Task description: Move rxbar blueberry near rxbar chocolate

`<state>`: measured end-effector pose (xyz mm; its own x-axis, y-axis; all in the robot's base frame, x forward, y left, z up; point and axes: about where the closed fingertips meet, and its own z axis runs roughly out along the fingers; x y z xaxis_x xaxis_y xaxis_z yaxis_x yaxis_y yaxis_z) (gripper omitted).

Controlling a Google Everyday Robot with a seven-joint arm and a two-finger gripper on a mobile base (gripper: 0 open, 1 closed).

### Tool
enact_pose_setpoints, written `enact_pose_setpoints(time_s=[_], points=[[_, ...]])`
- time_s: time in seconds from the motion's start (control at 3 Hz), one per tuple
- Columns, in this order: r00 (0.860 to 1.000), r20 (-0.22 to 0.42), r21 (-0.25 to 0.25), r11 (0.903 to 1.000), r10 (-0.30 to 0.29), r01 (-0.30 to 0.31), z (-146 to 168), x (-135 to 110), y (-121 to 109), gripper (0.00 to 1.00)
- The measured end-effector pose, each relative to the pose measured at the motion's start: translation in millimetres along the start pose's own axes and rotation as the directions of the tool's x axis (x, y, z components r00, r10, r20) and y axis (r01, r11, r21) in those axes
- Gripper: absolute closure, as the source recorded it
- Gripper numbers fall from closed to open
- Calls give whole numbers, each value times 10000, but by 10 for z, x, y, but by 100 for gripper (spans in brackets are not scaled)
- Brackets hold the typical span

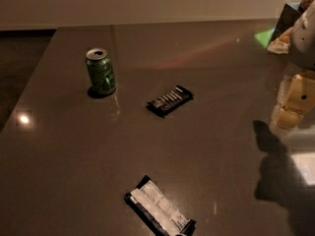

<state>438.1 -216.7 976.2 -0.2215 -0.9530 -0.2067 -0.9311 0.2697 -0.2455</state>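
The rxbar blueberry, a dark bar with a large white label panel, lies flat near the table's front edge, angled diagonally. The rxbar chocolate, a black bar with thin white lettering, lies flat near the middle of the table, well behind the blueberry bar. My gripper hangs at the far right edge of the view, above the table and well away from both bars. It holds nothing that I can see. Its shadow falls on the table below it.
A green soda can stands upright left of the chocolate bar. The dark glossy table ends at the left, with floor beyond. Some packages sit at the back right corner.
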Motion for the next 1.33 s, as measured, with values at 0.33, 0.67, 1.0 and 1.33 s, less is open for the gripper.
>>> enact_pose_setpoints(time_s=[0.33,0.67,1.0,1.33], points=[[10000,1,2,10000,0,0,0,0,0,0],[9998,221,-35,10000,-1,2,15,-77,2,0],[9953,842,-286,9983,-488,514,63,-255,186,0],[9760,1544,-669,9840,-1535,1653,111,-492,479,0]])
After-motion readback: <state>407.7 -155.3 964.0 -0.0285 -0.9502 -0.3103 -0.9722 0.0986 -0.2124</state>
